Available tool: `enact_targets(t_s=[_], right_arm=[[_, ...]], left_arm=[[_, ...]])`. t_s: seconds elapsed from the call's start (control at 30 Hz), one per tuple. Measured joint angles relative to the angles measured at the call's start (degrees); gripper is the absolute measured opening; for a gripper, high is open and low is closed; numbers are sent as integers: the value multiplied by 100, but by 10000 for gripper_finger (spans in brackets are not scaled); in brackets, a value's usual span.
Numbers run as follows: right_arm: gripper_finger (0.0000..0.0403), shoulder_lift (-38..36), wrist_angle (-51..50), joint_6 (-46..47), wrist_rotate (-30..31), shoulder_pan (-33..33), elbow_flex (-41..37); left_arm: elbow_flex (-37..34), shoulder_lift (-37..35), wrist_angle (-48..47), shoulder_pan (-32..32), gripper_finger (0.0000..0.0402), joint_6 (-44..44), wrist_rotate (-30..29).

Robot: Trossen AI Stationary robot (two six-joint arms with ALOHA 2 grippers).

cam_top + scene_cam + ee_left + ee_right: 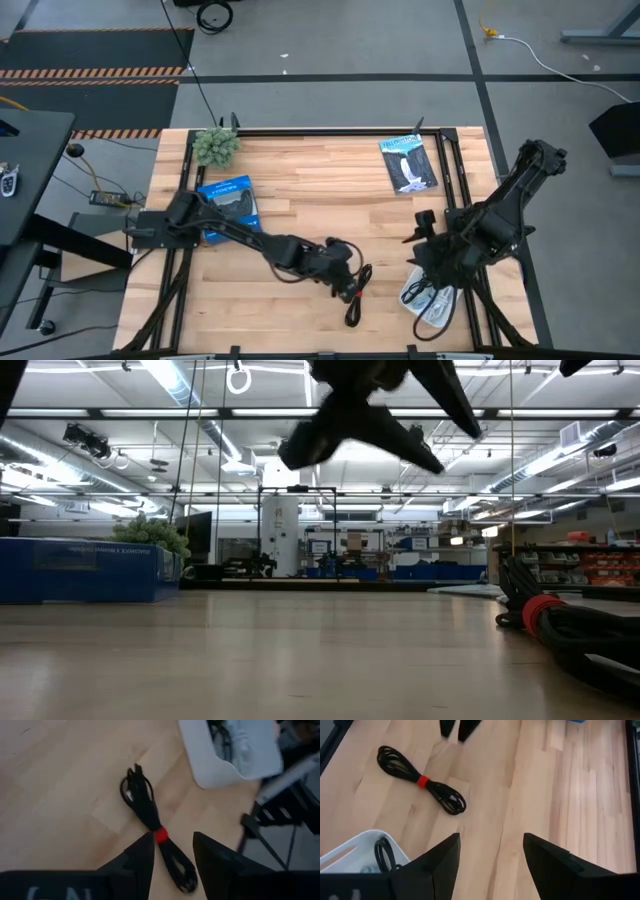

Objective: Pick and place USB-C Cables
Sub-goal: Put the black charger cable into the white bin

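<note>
A black cable bundle with a red tie [357, 296] lies flat on the wood table near its near edge; its red tie [160, 835] and both loops show. It also appears in the right wrist view [422, 781] and the low view [545, 615]. My left gripper [172, 840] hovers open above it [345, 272], one finger on each side of the bundle, apart from it. A white bin [432, 305] sits right of the bundle; a thin black loop [382, 852] lies inside. My right gripper [491, 837] hangs open beside the bin [420, 252].
A blue box [228, 205] and a small green plant [216, 146] stand on the table's left half. A flat dark packet [408, 163] lies toward the far right. Black frame rails run along the table's edges. Bare wood stretches across the middle.
</note>
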Motion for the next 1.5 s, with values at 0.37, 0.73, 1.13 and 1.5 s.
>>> enact_targets(t_s=[0.37, 0.73, 1.13, 1.5], right_arm=[[224, -25, -9, -2, -153, -53, 0], [224, -23, -28, 42, -132, -90, 0], [224, -23, -22, 61, -17, -90, 0], [224, -21, -17, 63, -16, -101, 0]], left_arm=[[572, 872, 62, 477, 240, -297, 447], [572, 1118, 147, 546, 272, 115, 147], [567, 1299, 584, 546, 226, 425, 103], [564, 1460, 628, 542, 108, 726, 221]])
